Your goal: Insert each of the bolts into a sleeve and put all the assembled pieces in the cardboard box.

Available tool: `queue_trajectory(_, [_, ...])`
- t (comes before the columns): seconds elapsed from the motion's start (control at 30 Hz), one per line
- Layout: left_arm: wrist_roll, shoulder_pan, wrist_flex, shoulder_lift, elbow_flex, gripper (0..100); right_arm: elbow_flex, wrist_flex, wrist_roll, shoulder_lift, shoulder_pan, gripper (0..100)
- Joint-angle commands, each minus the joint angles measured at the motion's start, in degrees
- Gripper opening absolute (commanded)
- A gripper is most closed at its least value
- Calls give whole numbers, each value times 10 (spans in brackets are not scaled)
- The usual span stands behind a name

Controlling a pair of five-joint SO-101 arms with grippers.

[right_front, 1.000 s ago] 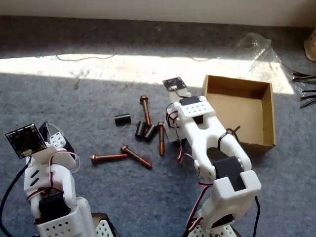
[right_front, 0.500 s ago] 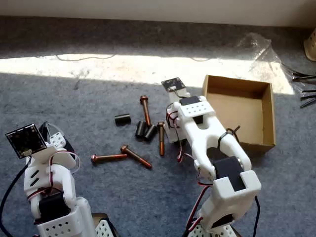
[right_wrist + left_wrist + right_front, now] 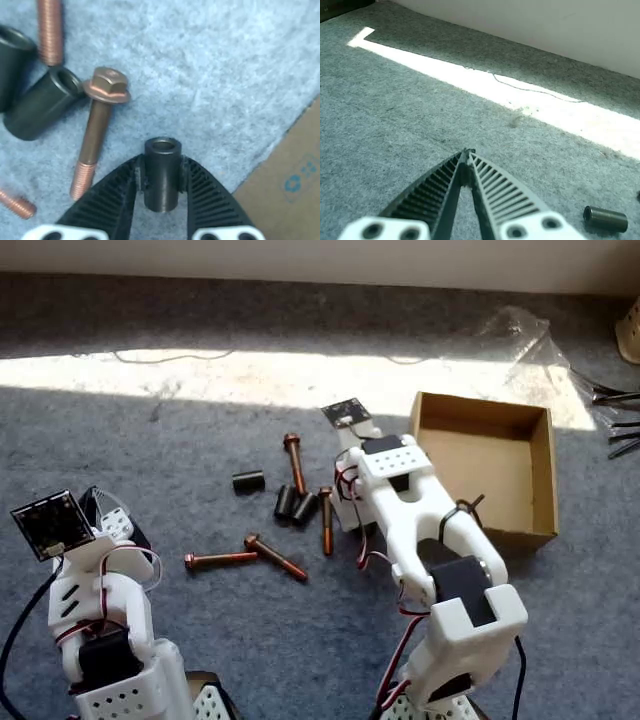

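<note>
Sleeve of black metal, a short hollow cylinder (image 3: 162, 175), is clamped across its round wall, about mid-length, by the right gripper (image 3: 162, 162), near the brown cardboard box (image 3: 287, 190). Whether it is clear of the grey carpet (image 3: 225, 75) is hard to tell. It is judged rigid, dense and smooth, so a slip along the ribbed fingers is possible. A copper-coloured hex-flanged bolt (image 3: 97, 140) lies just beside it, stiff and best taken on the shank. Two more black sleeves (image 3: 37, 110) lie by its head. The left gripper (image 3: 466, 159) is closed on nothing, a lone black sleeve (image 3: 605, 219) lying near.
</note>
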Motion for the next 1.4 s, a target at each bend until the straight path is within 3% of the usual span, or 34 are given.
queue_trajectory(0.0, [2, -2, -12, -7, -4, 14, -22, 7, 9, -5, -7, 81])
queue_trajectory(0.2, [2, -2, -12, -7, -4, 14, -22, 7, 9, -5, -7, 82])
queue_trajectory(0.37, [2, -2, -12, -7, -4, 14, -22, 7, 9, -5, -7, 158])
queue_trajectory(0.83, [2, -2, -12, -7, -4, 14, -21, 6, 9, -5, -7, 159])
queue_trajectory(1.07, [2, -2, -12, -7, -4, 14, -21, 3, 9, -5, -5, 5])
queue_trajectory(1.37, [2, -2, -12, -7, -4, 14, -29, 30, 9, -12, -3, 5])
